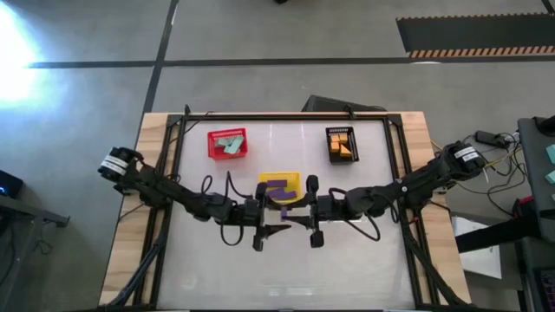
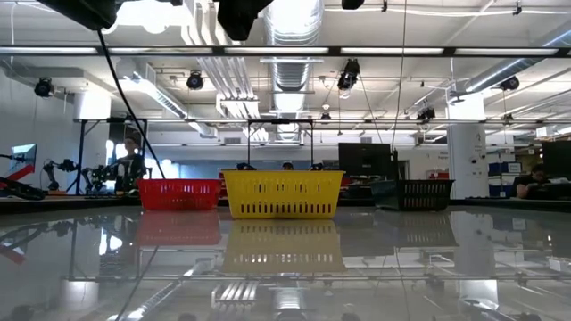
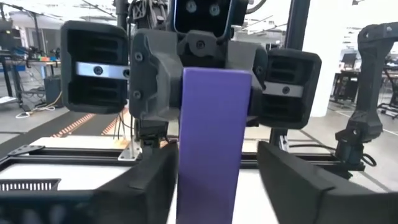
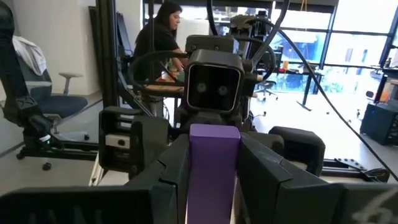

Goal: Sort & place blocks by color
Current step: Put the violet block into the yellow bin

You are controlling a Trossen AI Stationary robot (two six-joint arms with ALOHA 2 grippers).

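A purple bar hangs between my two grippers above the table's middle, just on the near side of the yellow basket. My right gripper is shut on the bar. My left gripper faces it from the left, open, with one finger on each side of the bar. A gap shows at one finger. Other purple blocks lie in the yellow basket, teal ones in the red basket and orange ones in the black basket. My right gripper pinches the purple bar's two long sides between its two fingers. The fingers come level from the table's right and cross the upright bar. The bar is lifted clear of the table, and one of its long faces is toward my left gripper.
The red basket stands at the far left, the black basket at the far right and the yellow one between them, nearer. All three show in the low view, the yellow one in the middle. A person stands beyond the table.
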